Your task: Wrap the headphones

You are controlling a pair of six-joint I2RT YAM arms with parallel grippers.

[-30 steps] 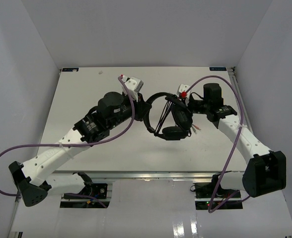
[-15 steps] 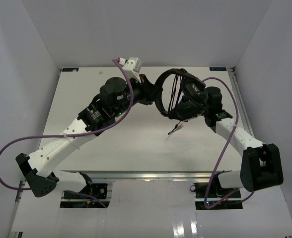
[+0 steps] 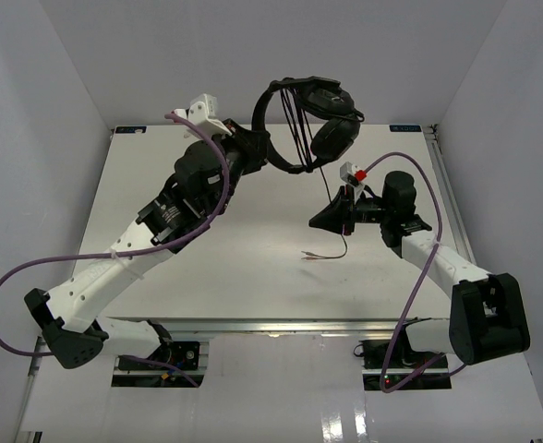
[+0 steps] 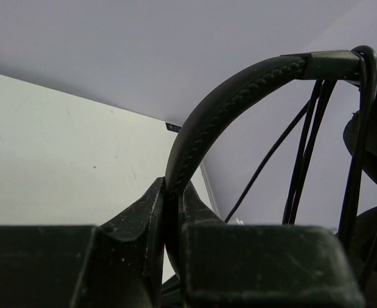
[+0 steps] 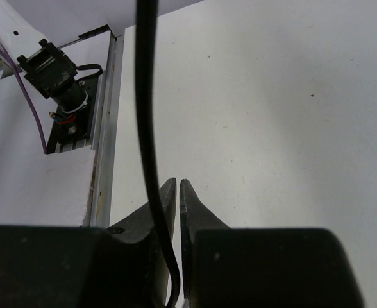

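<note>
Left claw [image 4: 173,199] clenches the headband [image 4: 240,83] of the headphones [image 3: 319,111] above the desk's [image 3: 207,268] far edge. Right claw [image 5: 177,192] pinches the cable [image 5: 145,96]. Overtightening could yank the band loose.

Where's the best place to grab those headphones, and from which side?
Probably grab the headphones by the thin headband, coming from the side away from the earcups, as the left gripper does. The band is slim enough to fit between two fingers. The earcups look bulky, and the cable is looped close by them.
</note>
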